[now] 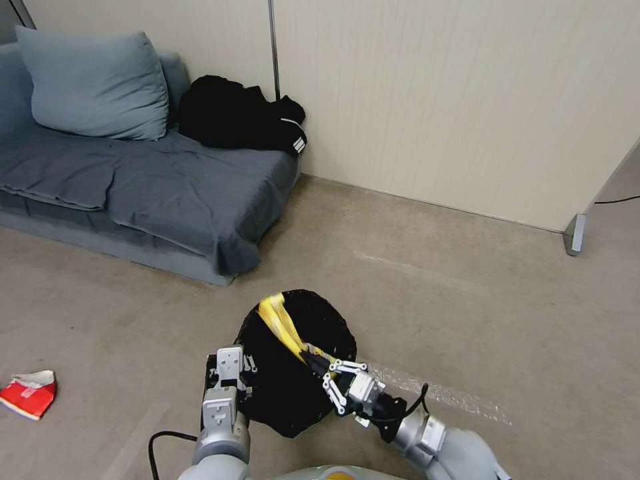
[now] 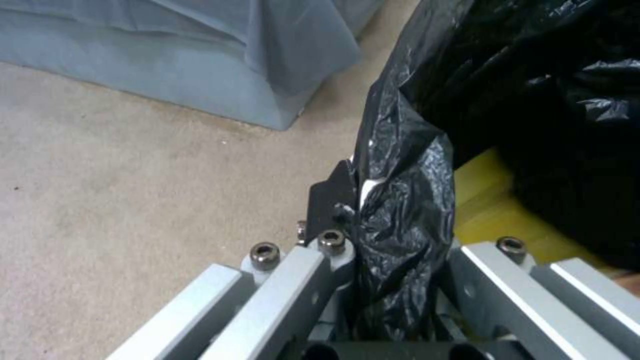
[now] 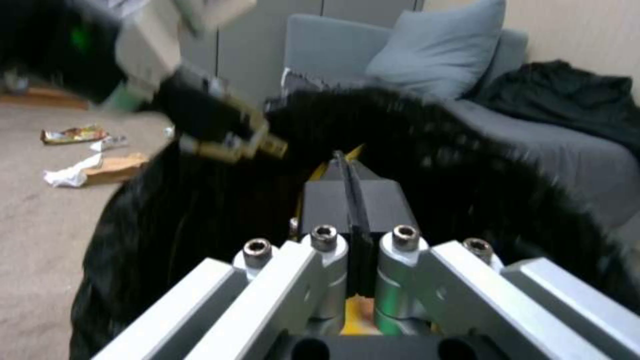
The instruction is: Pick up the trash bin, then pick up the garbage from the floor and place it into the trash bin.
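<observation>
Trash bin (image 1: 293, 360) hangs from my left pincer (image 1: 230, 373), clamped on its black liner; my right pincer (image 1: 319, 365) pinches a yellow wrapper (image 1: 280, 323) over it. No legible writing.

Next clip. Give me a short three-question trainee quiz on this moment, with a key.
1. True or false: the left gripper is shut on the trash bin at its bagged rim.
2. What does the right gripper hold? A. white tissue B. yellow wrapper C. bottle
3. Which litter lies on the floor to the robot's left, below the sofa?

Key: 1 true; 2 B; 3 the red-white carton.
</observation>
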